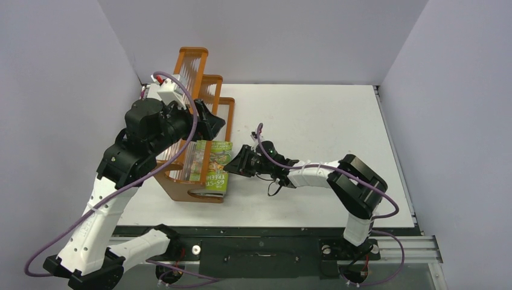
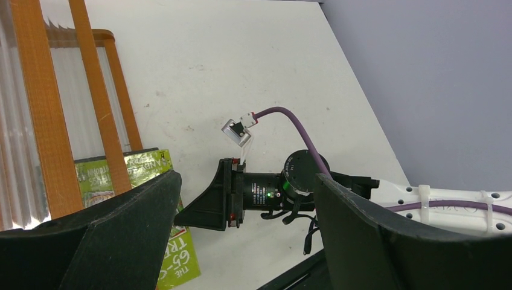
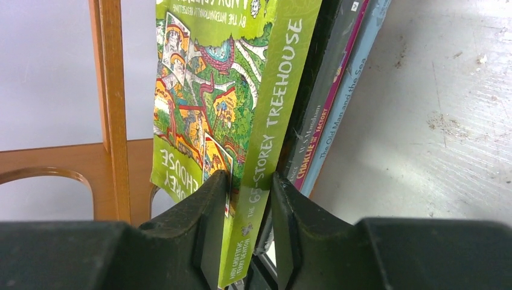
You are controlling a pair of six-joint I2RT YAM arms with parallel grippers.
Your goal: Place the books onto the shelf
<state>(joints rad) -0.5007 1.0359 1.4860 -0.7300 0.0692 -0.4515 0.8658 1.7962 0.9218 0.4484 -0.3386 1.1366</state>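
A bright green illustrated book (image 1: 217, 166) lies flat, cover up, at the front of the orange-brown shelf (image 1: 196, 78), in its lowest tier. My right gripper (image 3: 249, 181) is shut on one end of its spine (image 3: 272, 121), one finger on the cover and one beneath. Beneath it lie a dark book (image 3: 329, 54), a magenta-spined book (image 3: 309, 148) and a light blue book (image 3: 347, 90). The left gripper (image 1: 208, 124) hovers open above the shelf's front tiers, and nothing lies between its fingers (image 2: 121, 229).
The white table (image 1: 320, 121) stretches to the right of the shelf, with grey walls on three sides. From the left wrist view I look down on the right gripper (image 2: 202, 208), its purple cable (image 2: 296, 127) and the shelf's ribbed panels (image 2: 18, 121).
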